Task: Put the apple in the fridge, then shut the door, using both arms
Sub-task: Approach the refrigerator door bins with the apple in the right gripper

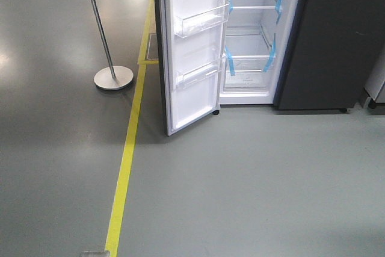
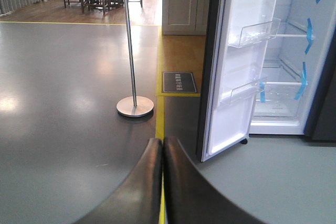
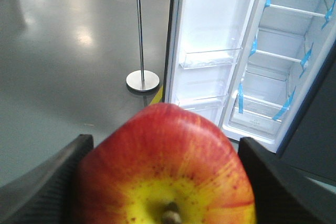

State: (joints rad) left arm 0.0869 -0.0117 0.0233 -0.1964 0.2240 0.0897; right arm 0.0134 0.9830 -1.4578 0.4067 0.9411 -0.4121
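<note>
Standing open, the tall dark grey fridge shows a white inside with glass shelves and blue tape strips. Its tall narrow door, white inside, carries at least three clear plastic bins. The right hand pinches the small red apple with yellow patches between its dark fingers, out in front of the fridge and well apart from it. The left hand has its fingers pressed together, holding nothing.

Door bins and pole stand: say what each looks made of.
Door bins: clear plastic, glossy; the white panel behind shows through them. Pole stand: bare metal, probably steel; the silver pole and disc base have a dull brushed sheen.
</note>
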